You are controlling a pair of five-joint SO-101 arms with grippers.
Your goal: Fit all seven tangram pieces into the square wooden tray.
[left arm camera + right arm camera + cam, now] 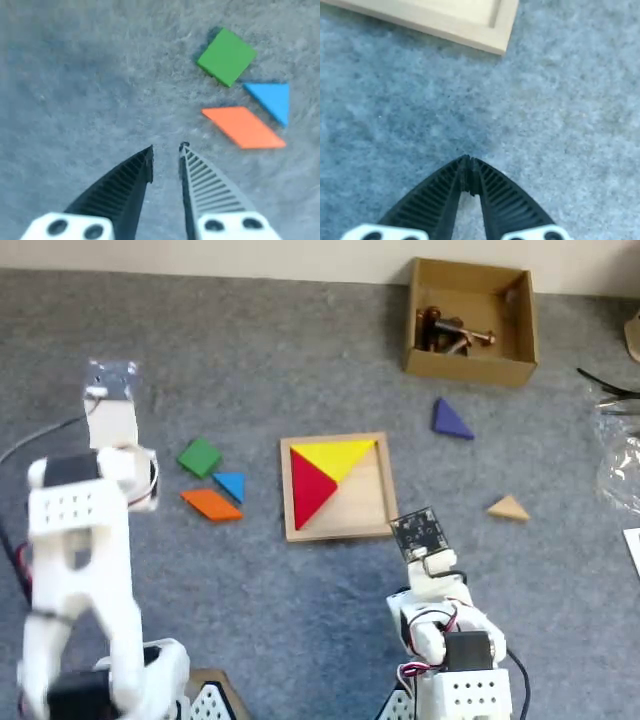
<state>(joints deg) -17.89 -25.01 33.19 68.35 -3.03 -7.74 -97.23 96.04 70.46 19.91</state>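
Two pieces are home so far: the yellow triangle [335, 456] and the red triangle [309, 488] lie inside the tray [335, 532], with bare wood showing on its side nearer the right arm. Five are out on the grey bench [300, 620], so I would say the job is under halfway and the step in hand is fetching a third piece.

The left pincer [167, 150] hangs over bare cloth with its tips a little apart and nothing between them. The orange slanted piece [243, 127] lies nearest to it, off to one side, with the blue triangle [272, 100] and the green square [227, 56] just beyond. The next move probably calls for swinging over, spreading wider and coming down square across a thin, flat piece.

The right pincer [470, 167] has its tips pressed together, empty, near the tray's corner [506, 25]. The purple triangle [451, 420] and the pale wooden triangle [509, 508] lie on its side of the tray, well apart from it.
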